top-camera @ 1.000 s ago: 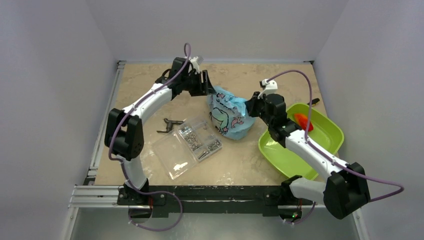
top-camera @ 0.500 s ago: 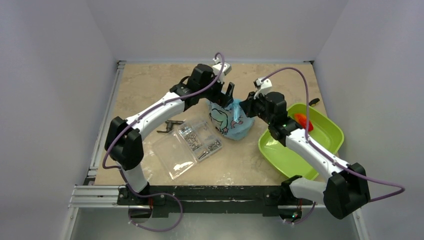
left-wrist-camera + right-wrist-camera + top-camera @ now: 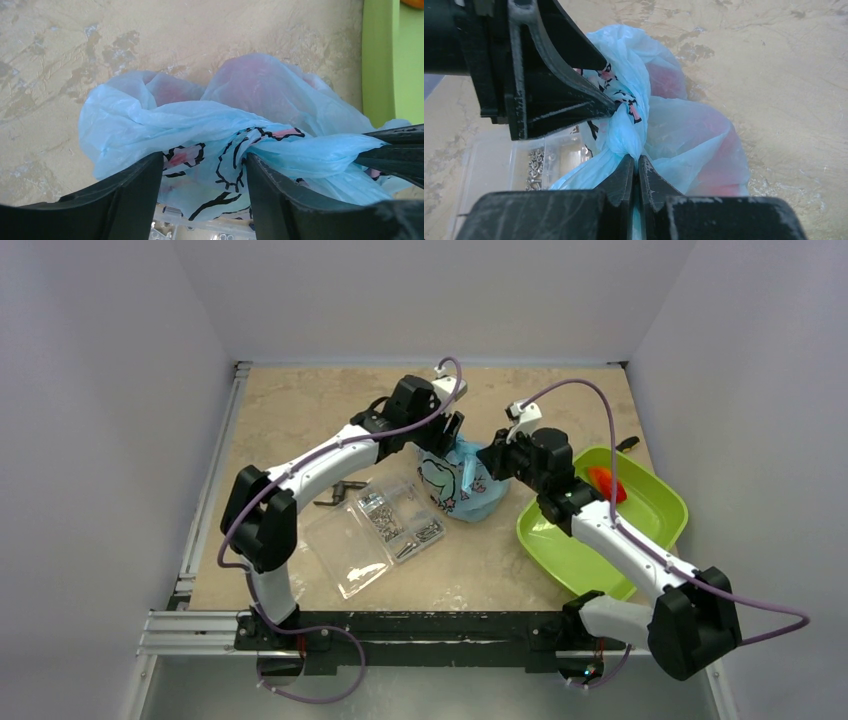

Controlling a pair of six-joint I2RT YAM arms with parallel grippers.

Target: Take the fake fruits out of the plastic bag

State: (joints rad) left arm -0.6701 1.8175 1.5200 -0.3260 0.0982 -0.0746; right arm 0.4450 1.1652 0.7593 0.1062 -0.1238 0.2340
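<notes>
The light-blue printed plastic bag (image 3: pixel 462 483) lies on the table between both arms. My right gripper (image 3: pixel 637 167) is shut on a twisted fold at the bag's top (image 3: pixel 626 135). My left gripper (image 3: pixel 205 175) stands open over that same top, with printed film between its fingers (image 3: pixel 135 192), which are apart. Red fake fruits (image 3: pixel 260 82) show blurred through the film, also in the right wrist view (image 3: pixel 719 165). One orange-red fruit (image 3: pixel 605 483) lies in the lime-green tray (image 3: pixel 570 550).
A clear compartment box (image 3: pixel 385 530) holding small screws sits just left of the bag. A dark metal tool (image 3: pixel 340 490) lies beyond the box. The green tray's rim (image 3: pixel 385 60) runs close to the bag's right side.
My left gripper swung right from beside the bag to over its top, and its jaws opened wide, then narrowed around the film. My right gripper kept its hold on the fold.
</notes>
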